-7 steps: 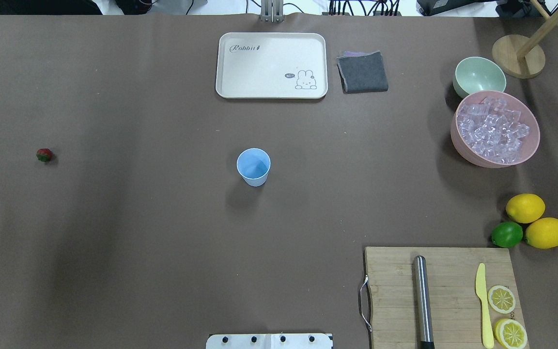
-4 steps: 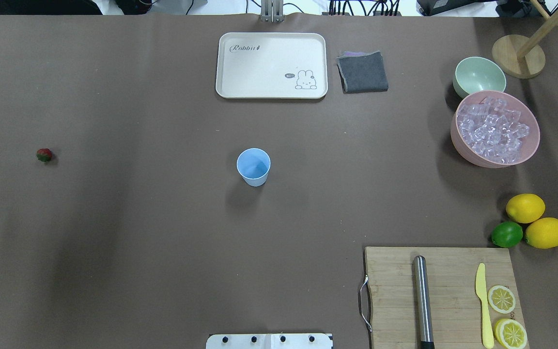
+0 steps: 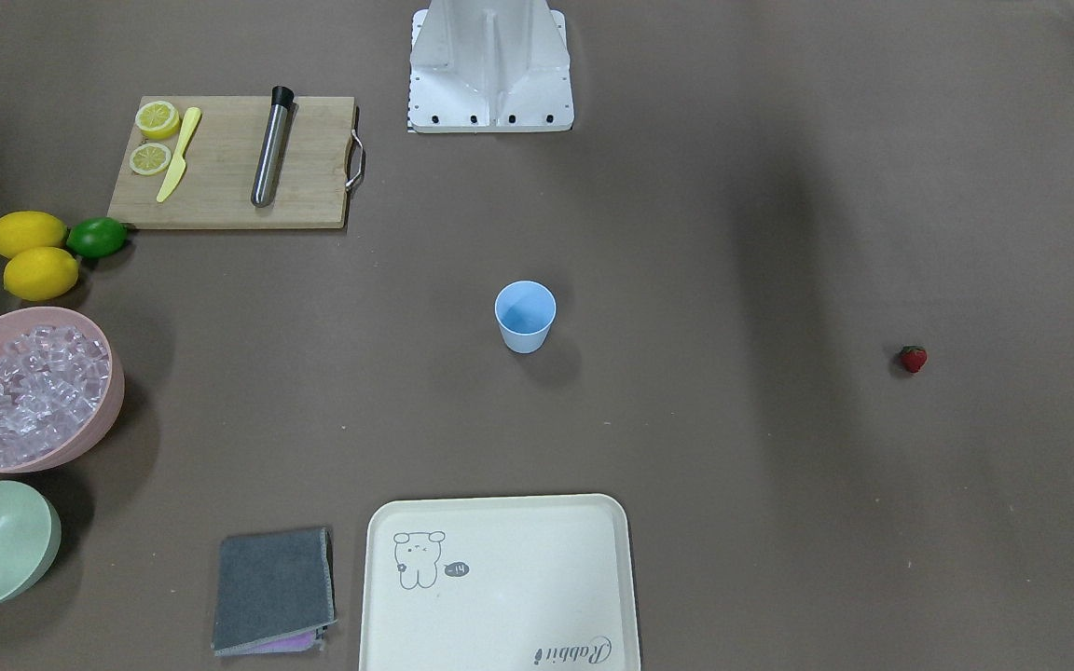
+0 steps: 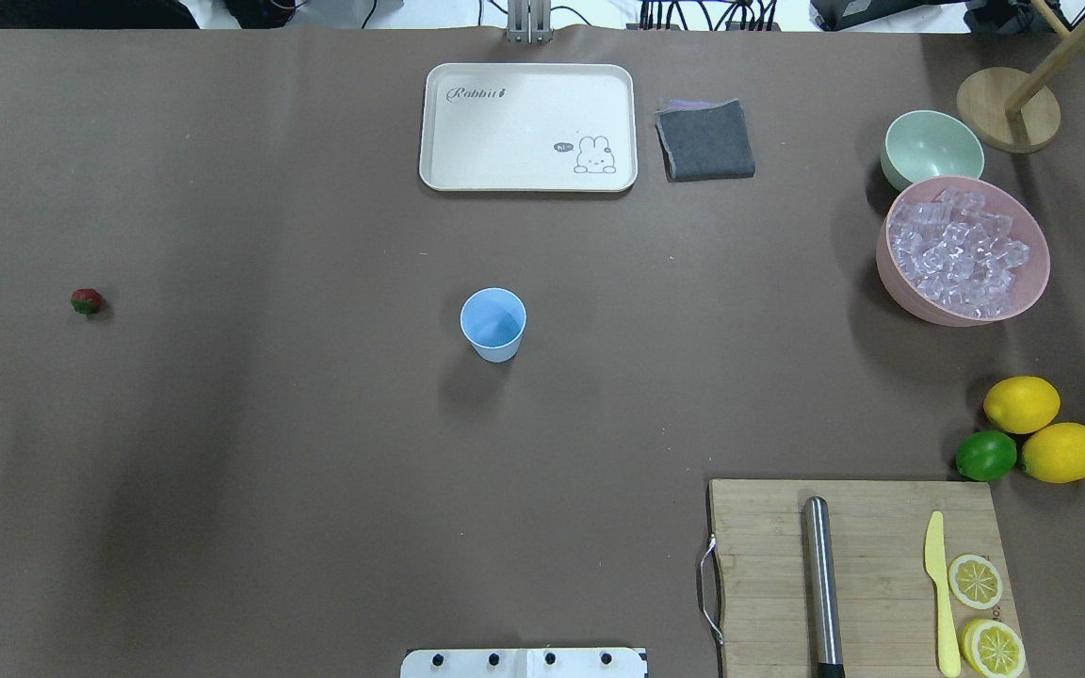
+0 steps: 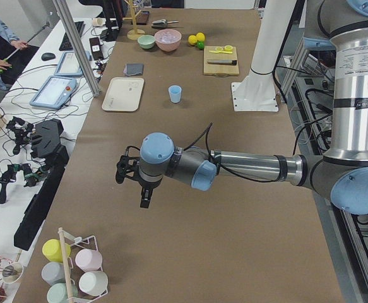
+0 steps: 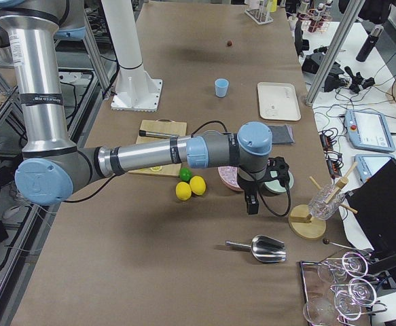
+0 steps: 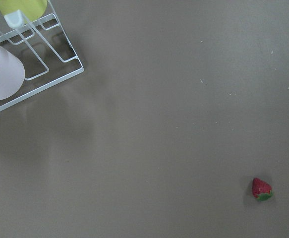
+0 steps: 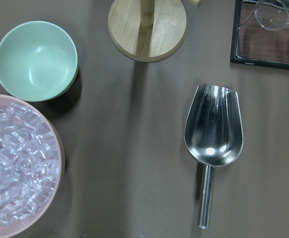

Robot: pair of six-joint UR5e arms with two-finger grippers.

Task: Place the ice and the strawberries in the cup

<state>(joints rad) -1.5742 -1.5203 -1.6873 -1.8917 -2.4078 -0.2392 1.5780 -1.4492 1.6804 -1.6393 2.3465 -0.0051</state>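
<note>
In the front-facing view the small light blue plastic cup (image 3: 525, 317) is being shown upright and empty at the middle of the brown table (image 3: 686, 233). The small red strawberry (image 3: 913, 358) is lying well apart on the robot's left side, and the clear glassy ice cubes (image 3: 20, 396) are being held in the round pink bowl (image 3: 111, 391) far off on its right. With so light and tapered a cup, a tip-over is being risked by any knock on its rim, and cubes are likely to be scattered if released off-centre. From overhead the pale green bowl (image 4: 933, 146) touching the pink one is being seen empty, as is the cream rabbit-print tray (image 4: 524, 141). In the left side view the left gripper (image 5: 144, 198) is being held above bare table; whether it is spread or pressed together cannot be told. In the right side view the right gripper (image 6: 252, 206) is being held near the pink bowl, its state likewise not being shown. In the left wrist view the strawberry is being shown low at right; so rounded a fruit may be rolled away by an off-centre pinch. In the right wrist view a shiny metal scoop (image 8: 213, 131) is being seen empty near the bowls.
</note>
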